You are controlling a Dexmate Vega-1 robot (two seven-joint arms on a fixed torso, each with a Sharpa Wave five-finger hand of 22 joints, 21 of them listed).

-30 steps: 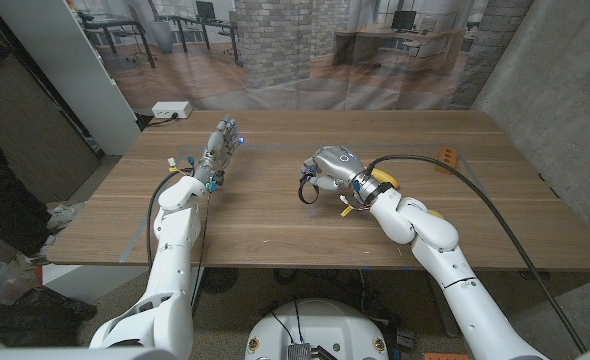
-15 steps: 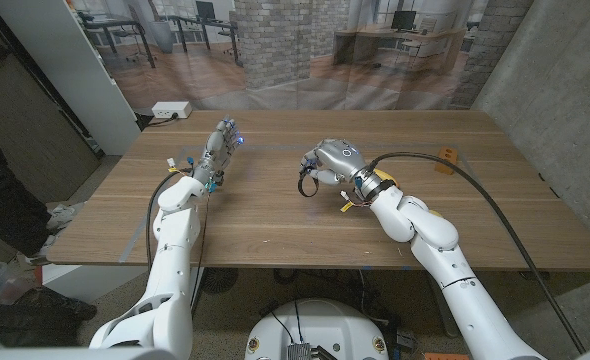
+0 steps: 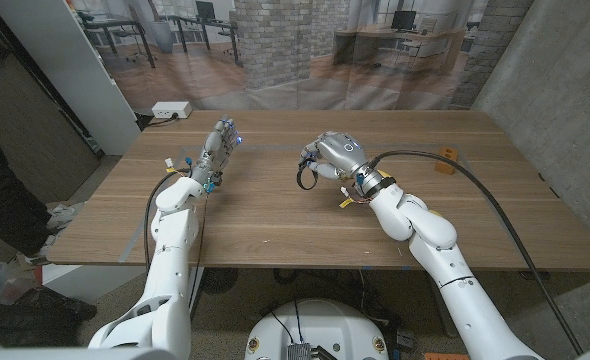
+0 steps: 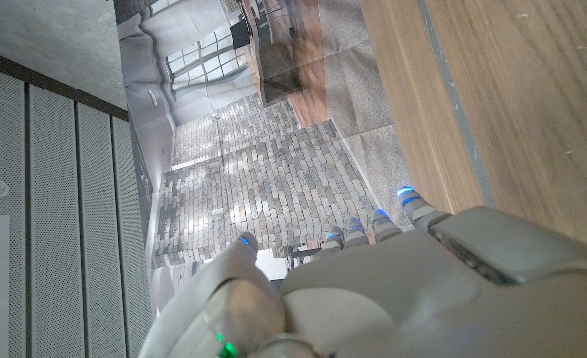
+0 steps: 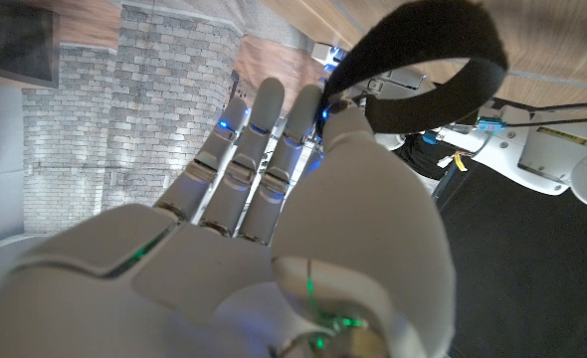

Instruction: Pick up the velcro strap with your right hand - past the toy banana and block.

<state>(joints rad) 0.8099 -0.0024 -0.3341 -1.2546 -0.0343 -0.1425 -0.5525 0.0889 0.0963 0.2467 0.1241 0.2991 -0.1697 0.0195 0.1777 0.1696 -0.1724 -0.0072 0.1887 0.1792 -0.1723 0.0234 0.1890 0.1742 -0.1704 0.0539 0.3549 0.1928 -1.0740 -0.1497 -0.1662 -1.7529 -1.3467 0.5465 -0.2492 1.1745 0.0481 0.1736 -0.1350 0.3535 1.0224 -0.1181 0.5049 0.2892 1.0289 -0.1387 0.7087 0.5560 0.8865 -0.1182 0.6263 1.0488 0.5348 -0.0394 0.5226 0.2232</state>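
Observation:
The black velcro strap hangs as a loop from the fingers of my right hand, which pinches it above the middle of the wooden table. In the right wrist view the strap curls out past the fingertips of my right hand. My left hand stands upright with its fingers together and pointing away, on the table's left side and apart from the strap. Nothing sits in my left hand. A small orange block lies to the right of my right forearm.
A white power box sits on the table's far left corner. A grey panel stands at the left, and a concrete wall closes off the right side. Black cable trails from my right arm over the table's right half.
My right hand has risen with the strap dangling from it. My left hand has stayed put.

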